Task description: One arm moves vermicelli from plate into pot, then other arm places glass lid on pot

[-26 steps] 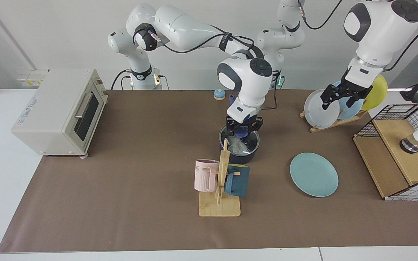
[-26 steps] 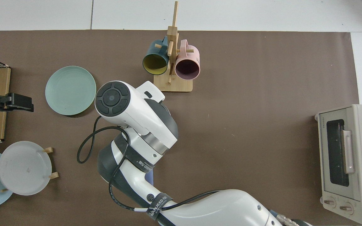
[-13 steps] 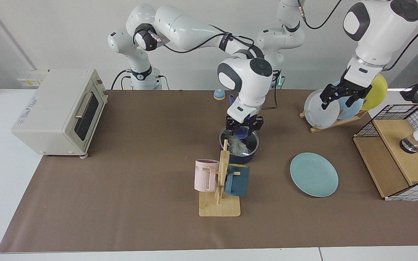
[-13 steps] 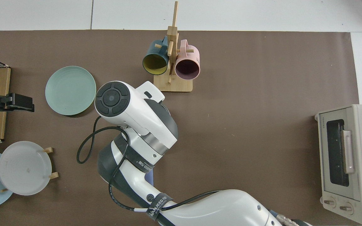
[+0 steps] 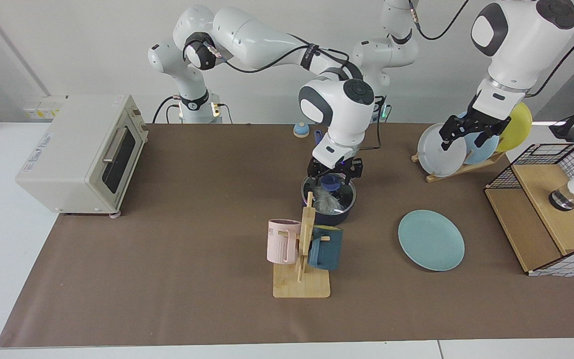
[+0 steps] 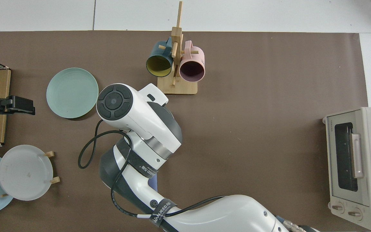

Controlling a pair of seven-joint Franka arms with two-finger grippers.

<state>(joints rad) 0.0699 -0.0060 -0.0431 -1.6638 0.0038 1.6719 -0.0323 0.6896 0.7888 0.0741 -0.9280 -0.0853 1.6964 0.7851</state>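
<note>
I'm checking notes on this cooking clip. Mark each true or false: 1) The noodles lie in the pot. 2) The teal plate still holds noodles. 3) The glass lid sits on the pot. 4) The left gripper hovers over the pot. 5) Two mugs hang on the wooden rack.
1) True: the noodles lie in the pot.
2) False: the teal plate is bare.
3) True: the glass lid sits on the pot, the right gripper just above its knob.
4) False: the left gripper waits by the plate rack.
5) True: pink mug, dark blue mug.
</note>
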